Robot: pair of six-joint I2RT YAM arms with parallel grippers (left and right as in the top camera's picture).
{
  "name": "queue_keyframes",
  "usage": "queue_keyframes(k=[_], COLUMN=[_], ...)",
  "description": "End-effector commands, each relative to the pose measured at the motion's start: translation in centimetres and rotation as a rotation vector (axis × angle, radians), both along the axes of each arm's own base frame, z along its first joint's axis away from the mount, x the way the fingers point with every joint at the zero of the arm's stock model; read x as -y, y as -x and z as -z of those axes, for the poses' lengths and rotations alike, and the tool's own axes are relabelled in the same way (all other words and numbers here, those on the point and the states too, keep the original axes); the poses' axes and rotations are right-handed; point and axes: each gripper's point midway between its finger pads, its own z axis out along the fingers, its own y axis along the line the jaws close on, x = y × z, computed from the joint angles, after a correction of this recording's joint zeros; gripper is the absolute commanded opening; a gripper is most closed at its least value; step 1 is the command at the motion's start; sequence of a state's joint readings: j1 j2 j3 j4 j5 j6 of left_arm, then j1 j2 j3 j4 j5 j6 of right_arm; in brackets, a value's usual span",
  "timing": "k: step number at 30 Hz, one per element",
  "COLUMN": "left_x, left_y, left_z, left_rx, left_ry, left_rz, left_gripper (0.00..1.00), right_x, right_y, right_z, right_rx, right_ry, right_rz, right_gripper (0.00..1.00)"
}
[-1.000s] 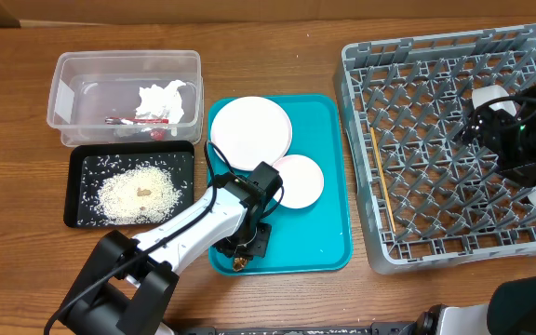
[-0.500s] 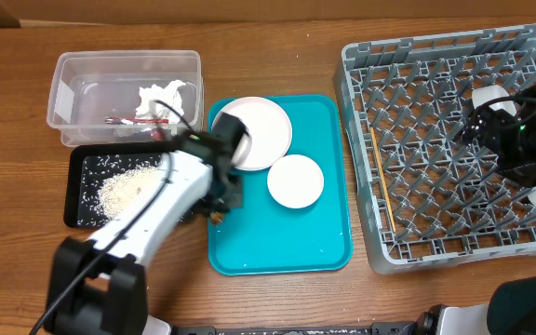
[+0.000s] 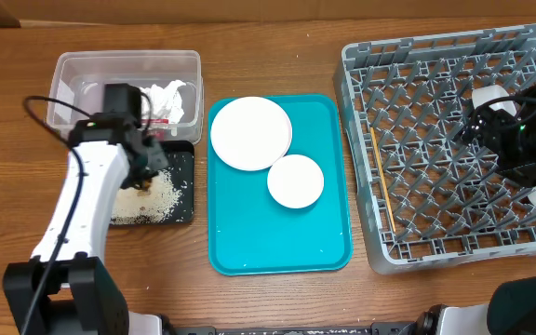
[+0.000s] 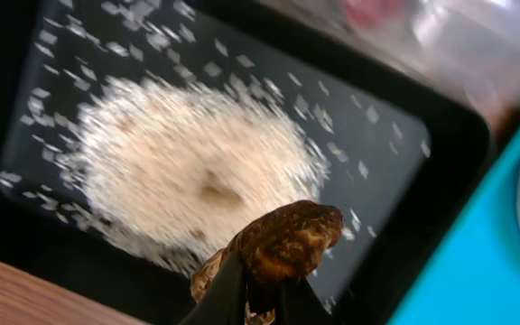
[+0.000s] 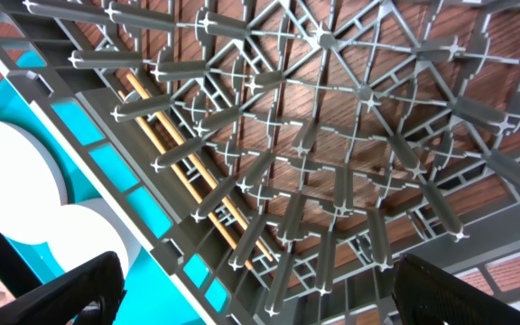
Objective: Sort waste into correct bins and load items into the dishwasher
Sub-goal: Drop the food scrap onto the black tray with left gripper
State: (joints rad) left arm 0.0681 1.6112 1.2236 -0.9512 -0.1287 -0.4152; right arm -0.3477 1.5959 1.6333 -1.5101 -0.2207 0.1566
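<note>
Brown food scrap [image 4: 287, 236] is clenched in left hand [image 4: 247, 298] over half-hidden black tray [image 4: 404, 181]; right hand [image 5: 255, 289] spread wide.

table [image 3: 277, 56]: wood, matt | teal tray [image 3: 277, 233]: smooth plastic | dish rack [image 3: 417, 140]: matt plastic

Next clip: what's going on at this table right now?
The left gripper is shut on a brown food scrap, holding it above the black tray that has the rice pile. The right gripper is open over the grey dish rack, where chopsticks lie. A white plate and smaller bowl sit on the teal tray.
</note>
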Motion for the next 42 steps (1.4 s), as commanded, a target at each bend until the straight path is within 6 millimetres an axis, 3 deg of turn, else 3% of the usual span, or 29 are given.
queue_keyframes(k=[1, 7, 14, 24, 26, 30, 38, 42], left_x=[-2.9, -5.9, -7.9, -7.7, -7.7, -7.6, -7.6, -7.6], left_y=[0.1, 0.4, 0.6, 0.9, 1.0, 1.2, 1.2, 1.1], left_z=[-0.4, -0.7, -0.7, 1.2, 1.3, 1.3, 1.3, 1.3], left_rx=[0.021, 0.030, 0.041, -0.023, -0.028, -0.034, -0.034, -0.033], left_ry=[-0.072, -0.119, -0.132, -0.104, -0.103, -0.102, -0.102, -0.103], left_rz=[-0.058, -0.136, -0.192, -0.188, -0.188, -0.187, -0.187, -0.187], left_gripper=[0.12, 0.16, 0.25, 0.29, 0.44, 0.98, 1.00, 1.00], right_x=[-0.1, -0.1, -0.1, -0.1, -0.1, -0.1, -0.5, -3.9], right_y=[0.0, 0.0, 0.0, 0.0, 0.0, 0.0, -0.3, -1.6], right_z=[-0.4, -0.4, -0.4, -0.4, -0.4, -0.4, -0.6, -1.5], right_rx=[0.020, 0.020, 0.020, 0.020, 0.020, 0.020, 0.035, 0.118], right_ry=[0.003, 0.003, 0.003, 0.003, 0.003, 0.003, -0.025, -0.125], right_rz=[-0.008, -0.008, -0.008, -0.008, -0.008, -0.008, -0.014, -0.151], right_gripper=[0.98, 0.98, 0.98, 0.98, 0.98, 0.98, 1.00, 1.00])
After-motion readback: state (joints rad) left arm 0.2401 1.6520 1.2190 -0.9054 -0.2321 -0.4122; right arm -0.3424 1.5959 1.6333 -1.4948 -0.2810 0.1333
